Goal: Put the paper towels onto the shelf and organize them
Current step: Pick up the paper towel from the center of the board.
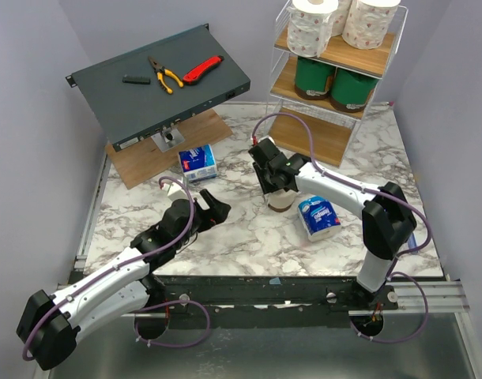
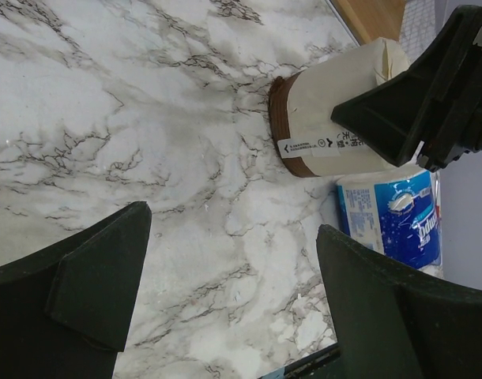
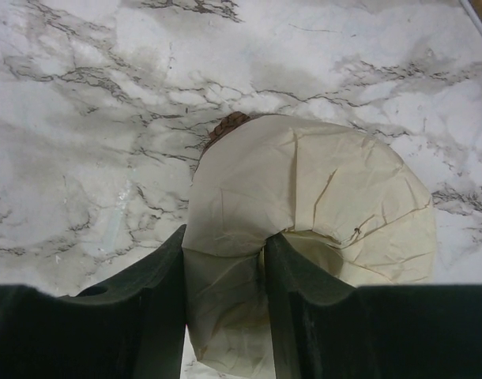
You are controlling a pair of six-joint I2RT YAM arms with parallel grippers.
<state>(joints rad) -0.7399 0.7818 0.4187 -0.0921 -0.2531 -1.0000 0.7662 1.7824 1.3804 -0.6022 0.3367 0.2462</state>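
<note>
The plain cream paper towel roll (image 1: 281, 200) (image 3: 328, 197) stands upright on the marble table. My right gripper (image 1: 276, 180) (image 3: 225, 243) comes down on it from above and is shut on its wall, one finger outside and one in the hollow top. A blue-and-white wrapped roll (image 1: 318, 217) (image 2: 395, 217) lies beside it, and a blue-and-white pack (image 1: 199, 162) lies further left. My left gripper (image 1: 217, 209) (image 2: 233, 292) is open over bare marble, apart from the cream roll (image 2: 320, 110). The shelf (image 1: 326, 138) holds white printed rolls (image 1: 312, 28) on top and green-wrapped rolls (image 1: 333, 81) on the middle tier.
A slanted dark grey metal box (image 1: 130, 99) at the back left carries pliers (image 1: 163, 75) and a red knife (image 1: 201, 69). A flat wooden board (image 1: 142, 162) lies under it. The shelf's bottom tier is bare.
</note>
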